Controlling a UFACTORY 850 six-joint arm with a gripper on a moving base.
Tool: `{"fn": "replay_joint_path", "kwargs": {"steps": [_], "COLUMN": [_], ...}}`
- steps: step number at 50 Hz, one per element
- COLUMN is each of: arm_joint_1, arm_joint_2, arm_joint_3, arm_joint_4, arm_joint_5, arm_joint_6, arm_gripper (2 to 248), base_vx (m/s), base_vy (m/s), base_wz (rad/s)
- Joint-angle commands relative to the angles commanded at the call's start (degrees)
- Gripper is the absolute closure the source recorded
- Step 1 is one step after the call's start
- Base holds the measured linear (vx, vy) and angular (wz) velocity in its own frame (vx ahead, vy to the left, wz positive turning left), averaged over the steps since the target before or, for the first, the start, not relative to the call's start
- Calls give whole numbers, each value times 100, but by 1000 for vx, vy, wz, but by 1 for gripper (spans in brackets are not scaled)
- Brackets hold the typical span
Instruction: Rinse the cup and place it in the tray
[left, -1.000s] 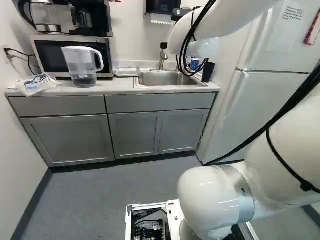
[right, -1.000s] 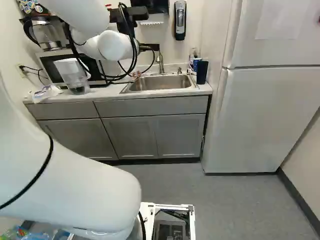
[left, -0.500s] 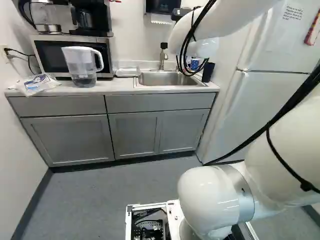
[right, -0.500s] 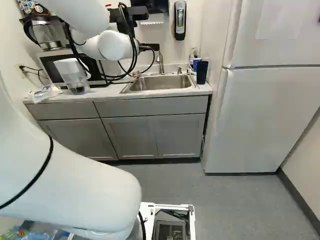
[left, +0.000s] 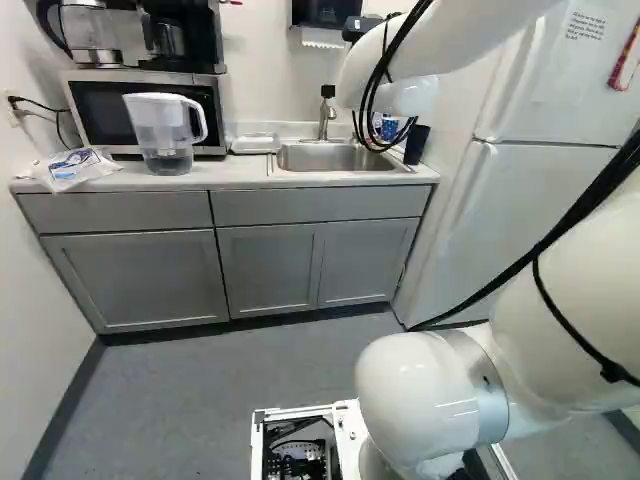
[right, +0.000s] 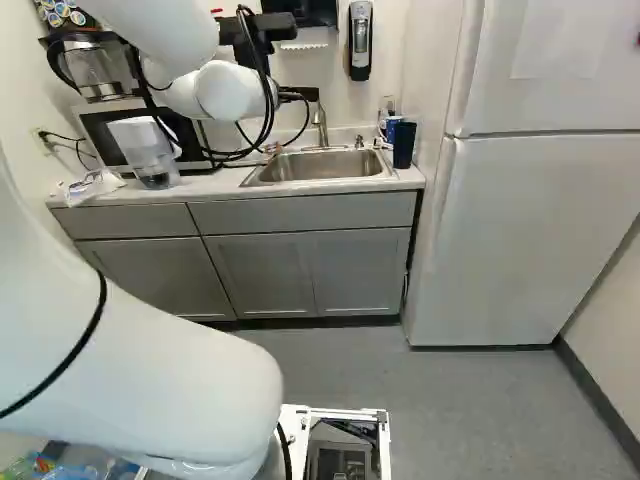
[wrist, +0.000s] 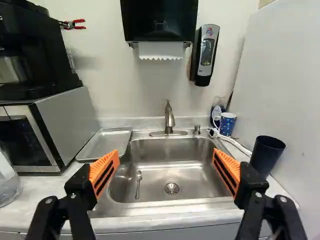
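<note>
Plainly, the gripper (wrist: 166, 154) holds nothing: its orange-padded fingers stand wide apart, probably so as to take in a broad cup, facing the stainless-steel sink (wrist: 117, 192). A small utensil (wrist: 138, 184) lies in the basin and could get in the way of rinsing. Beyond the finger on the refrigerator's side, the dark tumbler (right: 403, 145) stands upright on the counter, in the upper part of the right base view, a little right of centre; it is likely the cup meant, though a spotted blue mug (wrist: 227, 124) sits behind it. The metal tray (wrist: 105, 142) lies flat in the upper middle of the left base view, between microwave (left: 105, 110) and sink, presumably to receive rinsed ware. Farther back, the faucet (wrist: 169, 120) rises behind the basin. Grasping the tumbler looks like the next step, rinsing and placing both undone.
</note>
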Motion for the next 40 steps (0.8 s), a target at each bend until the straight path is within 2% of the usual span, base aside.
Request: {"fn": "replay_joint_path", "kwargs": {"steps": [15, 40], "arm_joint_1": [0, 0], "arm_joint_2": [0, 0], "arm_joint_3": [0, 0], "arm_joint_4": [0, 0], "arm_joint_5": [0, 0], "arm_joint_6": [0, 0], "arm_gripper": [3, 3], "base_vx": [12, 82], "base_vy": [0, 1], "base_wz": [-1, -4]}}
